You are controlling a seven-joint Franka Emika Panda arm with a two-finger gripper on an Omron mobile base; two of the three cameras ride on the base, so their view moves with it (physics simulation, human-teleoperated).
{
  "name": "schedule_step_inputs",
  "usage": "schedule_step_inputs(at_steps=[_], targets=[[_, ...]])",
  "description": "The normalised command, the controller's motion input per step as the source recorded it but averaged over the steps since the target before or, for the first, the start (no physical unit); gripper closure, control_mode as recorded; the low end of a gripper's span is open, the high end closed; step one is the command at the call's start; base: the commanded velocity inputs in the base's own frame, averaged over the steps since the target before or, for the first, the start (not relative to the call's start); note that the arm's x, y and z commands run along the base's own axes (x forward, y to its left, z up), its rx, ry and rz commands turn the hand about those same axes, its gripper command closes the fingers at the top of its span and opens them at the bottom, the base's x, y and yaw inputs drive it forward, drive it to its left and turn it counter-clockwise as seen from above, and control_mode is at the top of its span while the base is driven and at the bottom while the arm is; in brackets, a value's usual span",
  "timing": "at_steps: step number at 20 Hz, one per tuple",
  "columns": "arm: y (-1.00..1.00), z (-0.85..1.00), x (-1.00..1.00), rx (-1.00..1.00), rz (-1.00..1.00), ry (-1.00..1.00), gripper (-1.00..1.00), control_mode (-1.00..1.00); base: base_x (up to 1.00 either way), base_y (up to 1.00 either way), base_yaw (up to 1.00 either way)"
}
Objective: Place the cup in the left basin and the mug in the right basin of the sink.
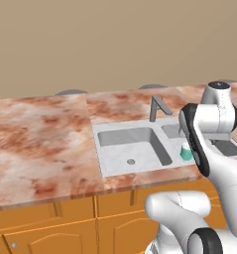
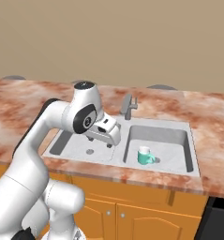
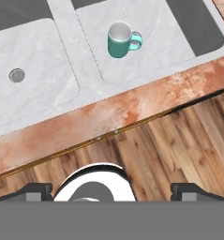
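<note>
**Teal mug upright in the right basin, end effector open above the sink's front edge**

The mug (image 2: pixel 145 155) stands upright on the floor of the right basin (image 2: pixel 179 154), toward its front left corner, its handle pointing to the right in the right base view. It is glossy teal-green outside and white inside. The left basin (image 1: pixel 140 156) holds only its small round drain hole (image 1: pixel 131 161). A thin divider (image 3: pixel 87 56) separates the two rectangular bowls, and a grey angular faucet (image 1: pixel 158 106) rises from the back rim of the sink (image 1: pixel 102 149), its spout reaching forward over the divider.

The end effector (image 2: pixel 104 138) hangs over the sink's front portion, near the divider on the left-basin side, with its jaws spread wide and nothing between them. In the hand view its dark fingertips (image 3: pixel 188 191) sit far apart, and the mug lies well ahead of them.

The sink is pale white-grey with faint marble-like veins, with a wide flat rim, set into a table (image 1: pixel 40 144) of mottled reddish-brown and cream stone. Below are orange wooden cabinet doors (image 1: pixel 55 233) with small round knobs. A plain beige wall (image 1: pixel 115 39) runs behind, and the floor (image 3: pixel 179 145) is brown wood planking.
</note>
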Motion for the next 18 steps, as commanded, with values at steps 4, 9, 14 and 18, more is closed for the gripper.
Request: schedule_step_inputs(at_steps=[4, 9, 14, 18], targets=[[0.00, 0.00, 0.00, 0.00, 0.00, 0.00, -1.00, 1.00, -0.36, -0.22, 0.00], [0.00, 0.00, 0.00, 0.00, 0.00, 0.00, -1.00, 1.00, -0.13, -0.50, 0.02], [0.00, 0.00, 0.00, 0.00, 0.00, 0.00, -1.00, 1.00, -0.05, -0.60, 0.02], [0.00, 0.00, 0.00, 0.00, 0.00, 0.00, -1.00, 1.00, -0.12, -0.60, 0.02]])
